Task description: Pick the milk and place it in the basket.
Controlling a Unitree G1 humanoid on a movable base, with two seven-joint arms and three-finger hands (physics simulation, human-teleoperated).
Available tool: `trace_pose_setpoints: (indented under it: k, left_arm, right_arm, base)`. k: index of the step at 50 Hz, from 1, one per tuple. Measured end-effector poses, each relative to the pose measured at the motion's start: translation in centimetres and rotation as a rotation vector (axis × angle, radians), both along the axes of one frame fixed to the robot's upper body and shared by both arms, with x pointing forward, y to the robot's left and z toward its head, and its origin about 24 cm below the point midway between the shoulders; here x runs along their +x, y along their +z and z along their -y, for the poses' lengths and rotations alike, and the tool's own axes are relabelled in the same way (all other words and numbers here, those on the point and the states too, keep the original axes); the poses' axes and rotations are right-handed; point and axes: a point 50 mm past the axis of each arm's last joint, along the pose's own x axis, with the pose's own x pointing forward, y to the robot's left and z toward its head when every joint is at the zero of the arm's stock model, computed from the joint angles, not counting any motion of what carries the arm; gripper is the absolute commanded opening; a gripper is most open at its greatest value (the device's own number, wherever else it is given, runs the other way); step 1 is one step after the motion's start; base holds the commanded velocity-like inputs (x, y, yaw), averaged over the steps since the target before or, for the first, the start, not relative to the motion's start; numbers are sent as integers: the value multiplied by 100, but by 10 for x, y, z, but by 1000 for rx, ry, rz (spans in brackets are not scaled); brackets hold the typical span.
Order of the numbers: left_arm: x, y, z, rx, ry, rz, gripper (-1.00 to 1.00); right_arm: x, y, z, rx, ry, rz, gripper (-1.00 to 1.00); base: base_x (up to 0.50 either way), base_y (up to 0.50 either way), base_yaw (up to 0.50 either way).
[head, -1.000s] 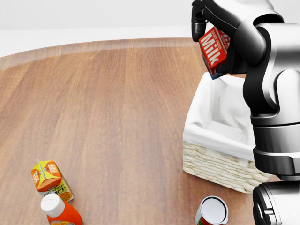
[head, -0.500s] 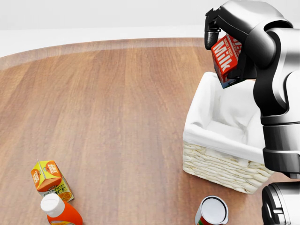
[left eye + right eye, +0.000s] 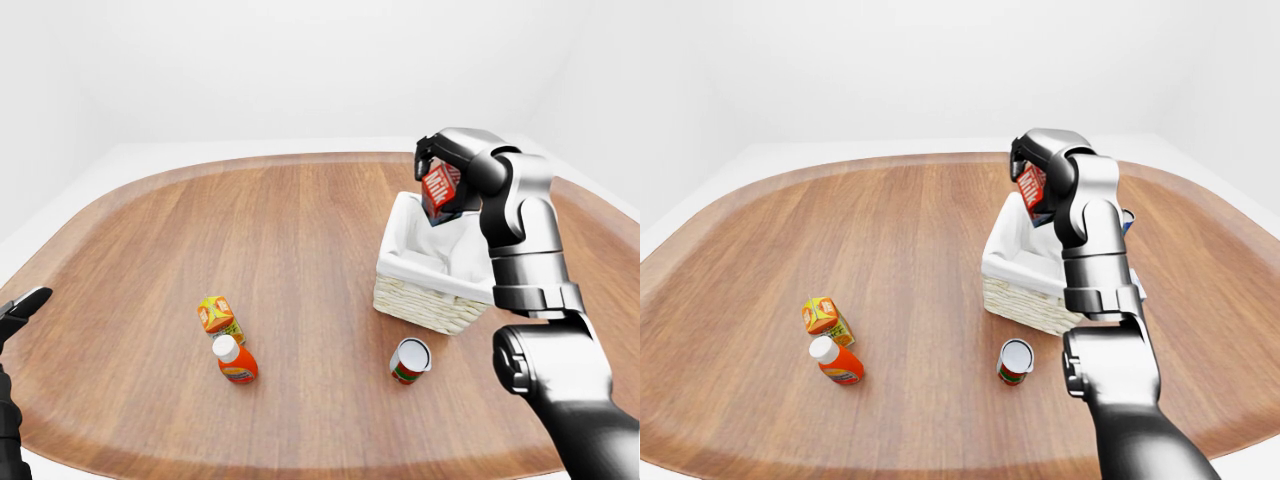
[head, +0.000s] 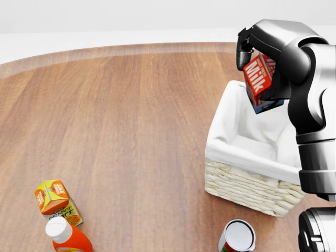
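The red milk carton (image 4: pixel 261 79) hangs tilted in the air over the middle back part of the basket, its lower end level with the rim. My right hand (image 4: pixel 256 65) is shut on it, with dark fingers (image 4: pixel 242 51) wrapped over its top. The wicker basket (image 4: pixel 247 186) has a white cloth liner and stands at the right of the head view on the round wooden table (image 4: pixel 121 131); nothing shows inside it. In the left-eye view, only a dark tip of my left hand (image 3: pixel 22 304) shows at the left edge, far from the basket.
An orange juice carton (image 4: pixel 55 202) and an orange bottle with a white cap (image 4: pixel 65 236) stand at the bottom left of the head view. A can (image 4: pixel 237 237) stands just below the basket. The table's curved rim runs along the top.
My right hand has carried the milk rightward and downward, from beside the basket's top-left corner to above its inside. The other things have stayed put.
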Motion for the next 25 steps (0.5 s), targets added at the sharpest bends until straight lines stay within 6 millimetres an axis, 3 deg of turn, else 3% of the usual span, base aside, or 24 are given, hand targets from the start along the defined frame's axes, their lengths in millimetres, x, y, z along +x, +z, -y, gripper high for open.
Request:
trace_pose_setpoints:
  k: [25]
  left_arm:
    - [0, 0, 0, 0, -1, 1, 100]
  right_arm:
    - [10, -33, 14, 53, -33, -152, -100]
  base:
    - [0, 0, 0]
